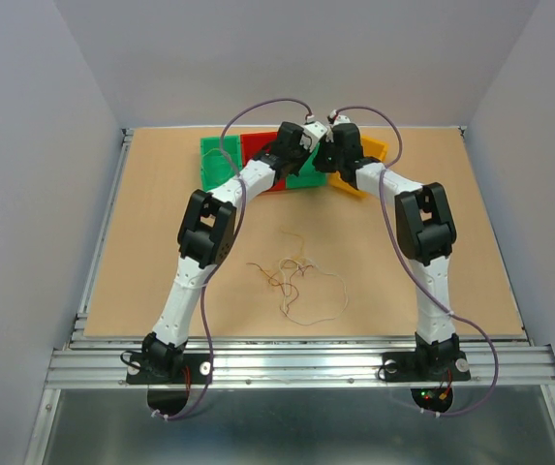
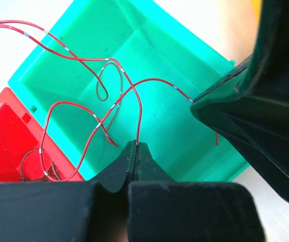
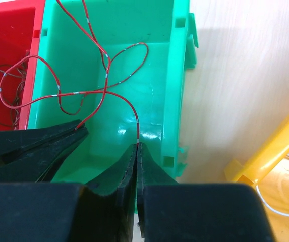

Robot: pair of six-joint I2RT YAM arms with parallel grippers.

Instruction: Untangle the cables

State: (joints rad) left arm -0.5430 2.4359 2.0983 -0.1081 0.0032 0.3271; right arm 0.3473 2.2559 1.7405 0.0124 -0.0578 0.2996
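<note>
From above, the left arm (image 1: 204, 232) and the right arm (image 1: 427, 228) both reached to the far side of the desk (image 1: 471, 281). There a green bin (image 1: 221, 160), a red bin (image 1: 258, 145), a turquoise bin (image 1: 306, 177) and a yellow bin (image 1: 372, 148) stood in a row. The cables (image 1: 292, 276) lay as a loose tangle on the desk between the two arms, well apart from the bins and touched by nothing.

In the left wrist view, the left end effector (image 2: 136, 146) was closed tightly on one end of a red cable (image 2: 140, 108) above the turquoise bin. The right end effector (image 2: 194, 102) pinched the same cable further along. Between them the cable made several crossing loops. One loop hung over the red bin, just beside a brown cable (image 2: 31, 161) lying in it.

In the right wrist view, the right end effector was together on the red cable, with the left one at the left side holding the other end. A white cable (image 3: 285, 209) showed in the yellow bin.

I judged three risks. If the arms pulled apart quickly, the crossing loops could tighten into a knot. The cable was very thin, so it could slip out of the tips. If it was let go here, the hanging loop could drop into the red bin and catch the brown cable.
</note>
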